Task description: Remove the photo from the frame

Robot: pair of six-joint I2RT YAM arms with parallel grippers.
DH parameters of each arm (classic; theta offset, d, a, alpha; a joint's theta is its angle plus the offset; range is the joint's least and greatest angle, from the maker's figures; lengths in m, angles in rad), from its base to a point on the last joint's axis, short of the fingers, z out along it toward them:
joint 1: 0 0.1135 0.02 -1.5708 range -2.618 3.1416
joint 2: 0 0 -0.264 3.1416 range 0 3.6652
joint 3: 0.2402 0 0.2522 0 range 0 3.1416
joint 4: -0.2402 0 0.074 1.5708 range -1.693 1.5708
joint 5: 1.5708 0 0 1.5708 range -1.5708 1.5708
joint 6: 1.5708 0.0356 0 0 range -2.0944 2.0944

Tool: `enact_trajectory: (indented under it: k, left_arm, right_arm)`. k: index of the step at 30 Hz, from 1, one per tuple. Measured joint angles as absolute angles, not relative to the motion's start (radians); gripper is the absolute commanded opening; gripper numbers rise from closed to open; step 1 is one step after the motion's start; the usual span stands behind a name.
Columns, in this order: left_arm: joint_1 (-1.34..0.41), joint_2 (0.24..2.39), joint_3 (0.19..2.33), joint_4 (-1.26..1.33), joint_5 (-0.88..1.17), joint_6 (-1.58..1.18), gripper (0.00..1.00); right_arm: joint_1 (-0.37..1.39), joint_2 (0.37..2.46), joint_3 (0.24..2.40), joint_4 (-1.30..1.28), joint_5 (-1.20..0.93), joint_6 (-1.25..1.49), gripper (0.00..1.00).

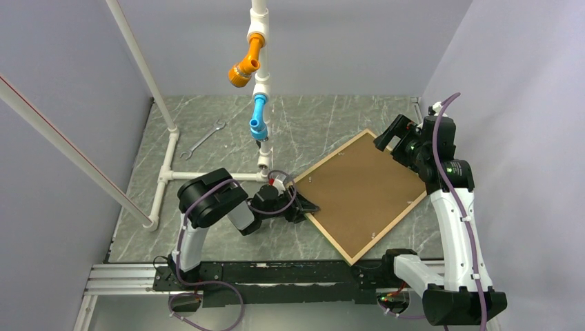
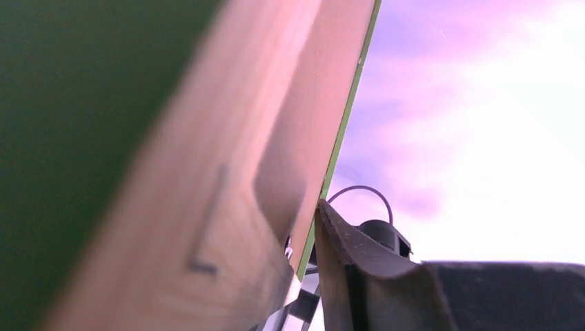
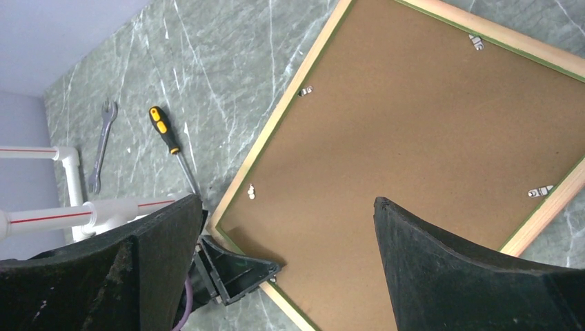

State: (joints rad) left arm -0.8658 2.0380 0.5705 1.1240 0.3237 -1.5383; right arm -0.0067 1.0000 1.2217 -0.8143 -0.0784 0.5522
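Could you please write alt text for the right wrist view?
The frame lies face down on the green marbled table, brown backing panel up, with the left tool at one corner. The right tool hangs open above it; a spanner and screwdriver lie near white pipes.

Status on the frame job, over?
Right end effector open above backing panel. Left end effector at frame corner, grip unclear. Photo hidden under panel.

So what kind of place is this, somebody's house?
Probably a robot lab booth, not a house: plain grey walls box in one table, the left arm and right arm are bolted to a metal rail, and a white pipe rig stands there.
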Motion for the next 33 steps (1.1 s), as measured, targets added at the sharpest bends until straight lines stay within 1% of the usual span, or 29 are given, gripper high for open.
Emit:
enact_trajectory:
  k: [1,4,5,6,7,8,9,11,15,21,24,26,31,33]
  left_arm:
    - [-0.867,2.038,0.566,1.145,0.319,-1.539,0.63]
    - [-0.870,2.034,0.558,1.200,0.308,-1.532,0.67]
    - [-0.871,2.034,0.553,1.215,0.306,-1.532,0.71]
    - [-0.872,2.034,0.548,1.226,0.302,-1.532,0.76]
    - [-0.872,2.034,0.542,1.241,0.299,-1.531,0.86]
    - [-0.872,2.032,0.536,1.256,0.298,-1.530,0.94]
    - [-0.873,2.026,0.532,1.271,0.295,-1.531,0.98]
    - [-0.874,2.007,0.526,1.273,0.290,-1.536,0.99]
    - [-0.879,1.963,0.503,1.223,0.273,-1.535,0.99]
    - [-0.885,1.866,0.508,1.012,0.261,-1.541,1.00]
    - [-0.895,1.798,0.532,0.853,0.237,-1.532,0.99]
    - [-0.911,1.740,0.572,0.681,0.199,-1.515,0.99]
    - [-0.943,1.691,0.770,0.213,0.109,-1.459,0.99]
    - [-0.947,1.686,0.807,0.112,0.086,-1.450,0.99]
  right_arm:
    - [-0.007,1.000,1.221,-0.814,-0.078,0.553,0.95]
    - [-0.007,1.000,1.216,-0.812,-0.078,0.553,0.95]
    - [-0.007,1.000,1.215,-0.812,-0.078,0.553,0.95]
    - [-0.007,1.000,1.215,-0.811,-0.078,0.553,0.95]
    - [-0.007,0.999,1.215,-0.810,-0.078,0.553,0.95]
    - [-0.007,0.999,1.215,-0.810,-0.078,0.553,0.95]
    - [-0.007,0.999,1.215,-0.809,-0.078,0.553,0.95]
    - [-0.007,0.999,1.214,-0.807,-0.078,0.553,0.95]
    - [-0.007,0.997,1.207,-0.804,-0.078,0.553,0.95]
    - [-0.007,0.997,1.194,-0.800,-0.079,0.553,0.95]
    - [-0.007,0.997,1.189,-0.799,-0.079,0.553,0.95]
    - [-0.007,0.995,1.187,-0.799,-0.079,0.553,0.95]
    - [-0.007,0.993,1.182,-0.798,-0.079,0.553,0.95]
    - [-0.007,0.992,1.182,-0.798,-0.079,0.553,0.95]
